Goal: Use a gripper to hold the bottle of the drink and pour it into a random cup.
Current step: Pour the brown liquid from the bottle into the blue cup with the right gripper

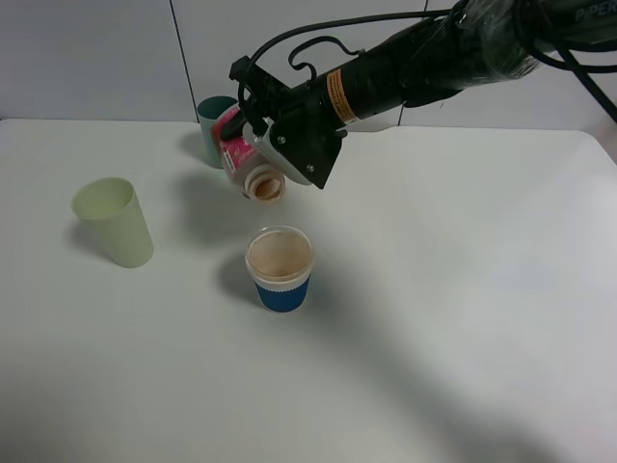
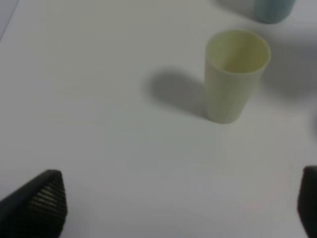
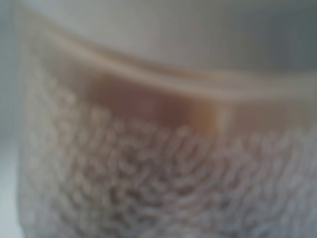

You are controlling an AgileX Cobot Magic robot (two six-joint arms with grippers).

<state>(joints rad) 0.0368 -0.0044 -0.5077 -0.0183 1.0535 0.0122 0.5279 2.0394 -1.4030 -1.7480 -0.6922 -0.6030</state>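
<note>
The right gripper [image 1: 249, 118] was pressed together on the bottle [image 1: 234, 147], pinching it around the labelled body. It held the bottle tipped well over, neck end down and aimed at the cup [image 1: 280, 270]. The neck hung above the cup and slightly to its far side, clear of the rim and not touching it. In the right wrist view the bottle [image 3: 158, 148] filled the picture as a blur of translucent plastic with a brown band, so nothing more could be read from it.

The inside of the cup looked brownish-beige, which suggests that some of the drink was already in it. No stream showed between the neck and the cup, though the neck was open. By this reading the grasp and the tilt were done and the pour was at least partly made. What seemed left was to finish emptying, bring the bottle upright and set it down.

The left gripper [image 2: 178, 208] was spread wide, its ribbed fingers [image 2: 44, 201] far apart with only table between them, and it took no part in the pour.

A yellow-green tumbler [image 1: 114, 222] stood upright well to the left of the cup and appeared empty in the left wrist view [image 2: 233, 74]. A teal tumbler [image 1: 214, 127] stood behind the cup, partly hidden by the bottle and gripper. Nothing lay between the bottle and the cup on the white table [image 1: 463, 289]. The likeliest risk was drink falling short of the rim, since the neck sat a little off the cup's centre.
</note>
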